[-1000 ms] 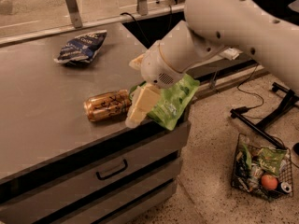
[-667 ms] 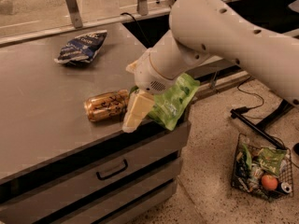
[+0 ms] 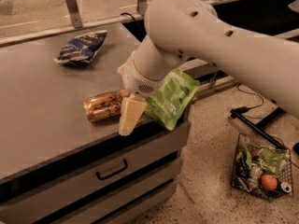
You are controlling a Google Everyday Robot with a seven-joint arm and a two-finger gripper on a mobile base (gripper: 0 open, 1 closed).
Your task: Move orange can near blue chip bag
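The orange can (image 3: 102, 106) lies on its side near the front edge of the grey counter (image 3: 42, 120). The blue chip bag (image 3: 81, 46) lies at the far left of the counter, well apart from the can. My gripper (image 3: 129, 115) hangs from the big white arm (image 3: 224, 41) and sits right at the can's right end, low over the counter's front edge. It touches or nearly touches the can; I cannot tell which. The can rests on the counter.
A bright green bag (image 3: 170, 98) lies at the counter's right corner, partly over the edge and under my wrist. Drawers (image 3: 112, 169) are below the counter. A wire basket (image 3: 261, 171) of groceries stands on the floor at right. A rail runs behind the counter.
My arm has swung left and lower, bringing the gripper from over the green bag up to the can's right end. The can and both bags have not moved.
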